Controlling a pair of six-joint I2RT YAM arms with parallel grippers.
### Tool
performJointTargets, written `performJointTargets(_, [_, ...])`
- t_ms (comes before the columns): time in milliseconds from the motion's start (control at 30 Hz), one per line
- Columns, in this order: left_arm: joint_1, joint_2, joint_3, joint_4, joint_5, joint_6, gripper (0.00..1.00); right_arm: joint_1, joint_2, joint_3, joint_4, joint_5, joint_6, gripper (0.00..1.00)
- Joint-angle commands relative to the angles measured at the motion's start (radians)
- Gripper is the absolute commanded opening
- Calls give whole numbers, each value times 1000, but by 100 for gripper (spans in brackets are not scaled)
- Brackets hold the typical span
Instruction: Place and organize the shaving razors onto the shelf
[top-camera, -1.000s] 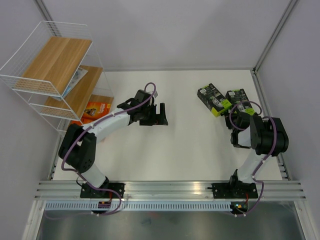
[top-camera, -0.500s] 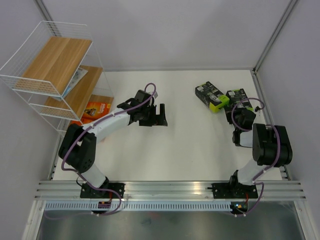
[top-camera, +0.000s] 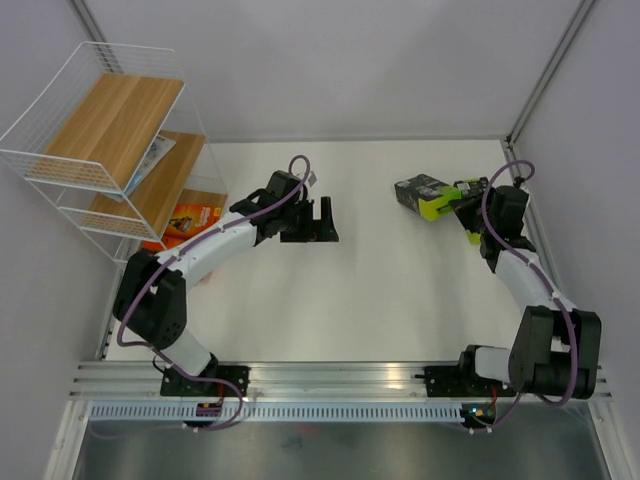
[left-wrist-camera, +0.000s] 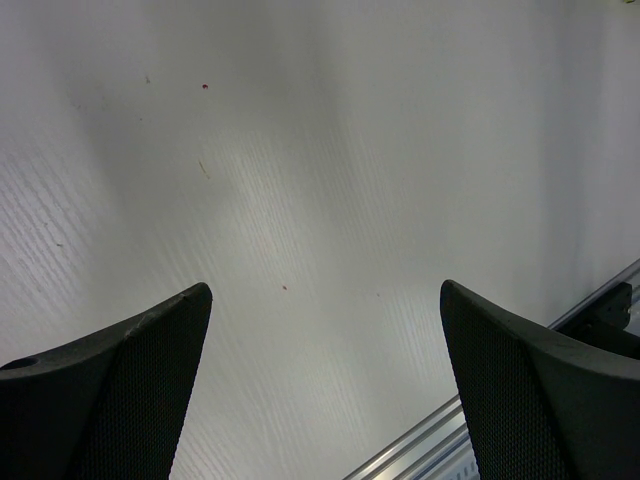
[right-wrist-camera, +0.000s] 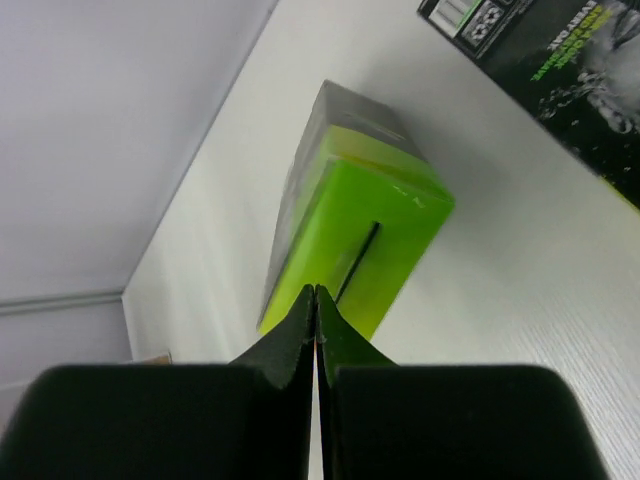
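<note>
The shelf (top-camera: 95, 185) stands at the far left. A flat white-blue pack (top-camera: 152, 155) lies on its middle board and an orange box (top-camera: 195, 217) on its lowest board. A black box with a lime-green top (top-camera: 426, 194) lies on the table at the far right; in the right wrist view (right-wrist-camera: 350, 245) its lime end faces the camera. A second black pack (top-camera: 470, 186) lies right of it, partly under the arm, and shows in the right wrist view (right-wrist-camera: 550, 60). My right gripper (top-camera: 468, 205) (right-wrist-camera: 316, 290) is shut and empty, tips at the lime end. My left gripper (top-camera: 320, 220) (left-wrist-camera: 325, 380) is open and empty over bare table.
The table's metal rail (left-wrist-camera: 590, 310) shows at the lower right of the left wrist view. The booth's right wall post (top-camera: 515, 145) stands close behind the right arm. The grey back wall (right-wrist-camera: 110, 150) runs along the table's far edge.
My right arm has lifted its gripper beside the black boxes. The left black box has turned and shifted a little. My left gripper has risen a little.
</note>
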Motion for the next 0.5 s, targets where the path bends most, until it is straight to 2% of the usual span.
performJointTargets(0, [-2,-90,40,13,23,-7,100,36,-92,138,-372,-80,-158,0])
performJointTargets(33, [-2,-101,41,14,24,-4,100,40,-124,169,-452,-88,-193,1])
performJointTargets(200, [-5,-118,92,14,25,21,100,47,-162,264,-621,-123,-260,1])
performJointTargets(300, [-14,-107,129,14,26,37,100,53,-173,296,-704,-69,-297,0])
performJointTargets(400, [-20,-99,135,14,19,41,100,53,-202,234,-692,-58,-268,1])
performJointTargets(467, [-20,-99,124,14,19,33,100,51,-228,99,-588,-97,-167,8])
